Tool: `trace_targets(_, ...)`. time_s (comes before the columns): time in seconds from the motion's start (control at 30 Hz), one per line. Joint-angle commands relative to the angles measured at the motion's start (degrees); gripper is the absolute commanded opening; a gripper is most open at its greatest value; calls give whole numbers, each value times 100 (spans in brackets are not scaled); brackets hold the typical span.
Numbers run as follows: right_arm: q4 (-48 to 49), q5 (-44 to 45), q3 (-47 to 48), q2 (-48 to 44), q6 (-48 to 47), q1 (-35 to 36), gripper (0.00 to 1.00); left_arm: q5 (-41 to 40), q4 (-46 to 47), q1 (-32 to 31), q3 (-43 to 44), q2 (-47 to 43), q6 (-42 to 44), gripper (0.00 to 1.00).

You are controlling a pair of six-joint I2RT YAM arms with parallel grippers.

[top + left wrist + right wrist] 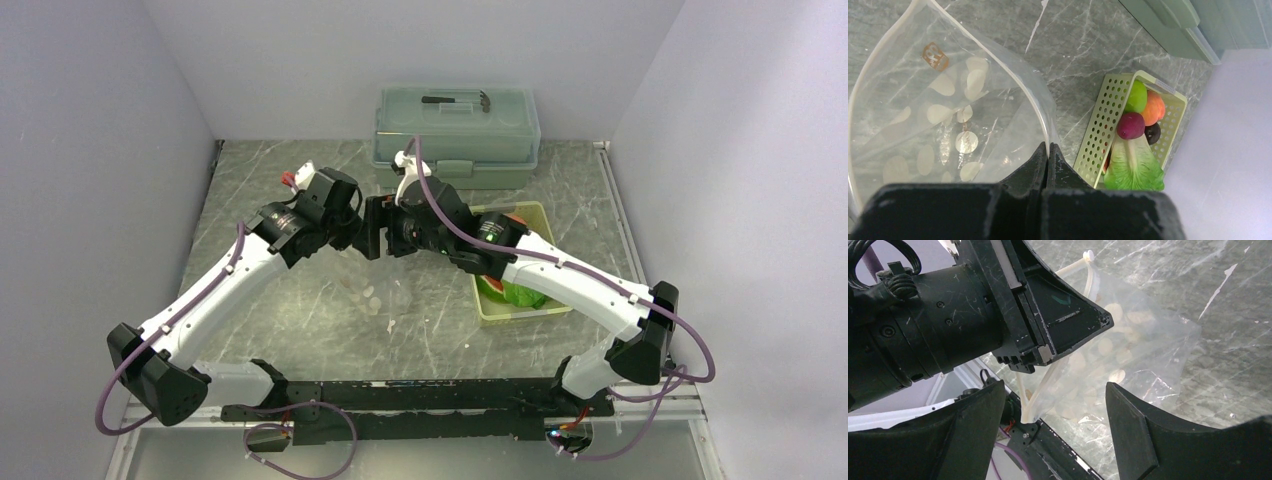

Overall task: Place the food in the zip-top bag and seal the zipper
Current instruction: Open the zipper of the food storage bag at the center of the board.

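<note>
Pinching the bag (948, 110) by its rim, left claw (1048, 150) clenched, mouth gaping just ahead. Probably limp, light, slick; best gripped on the stiffer zipper (1018, 67) by the right claw (1054, 387), spread open facing it. Farther right of the left claw, in the tray (1093, 135): the food (1133, 130).

arms (215, 290): white shells, black joints | cables (99, 410): purple, looped

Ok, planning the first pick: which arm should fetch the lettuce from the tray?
Right. The right gripper is open and empty, with the tray on its side; the left gripper is shut on the rim of the zip-top bag.
</note>
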Motion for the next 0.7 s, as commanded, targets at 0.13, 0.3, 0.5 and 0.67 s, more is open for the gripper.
trace_targets(0.13,347,183,-222,17,167,115,72,-303,-101,-97,255,-57,-355,0)
trace_targets(0.3,436,313,-387,-34,212,140,70,-356,-234,-105,288,-99,-437,0)
trace_targets(0.5,491,281,-444,-28,206,139,69,-297,-278,-115,303,-125,-413,0)
trace_targets(0.67,474,208,-396,73,162,140,70,-238,-349,-127,327,-118,-295,0)
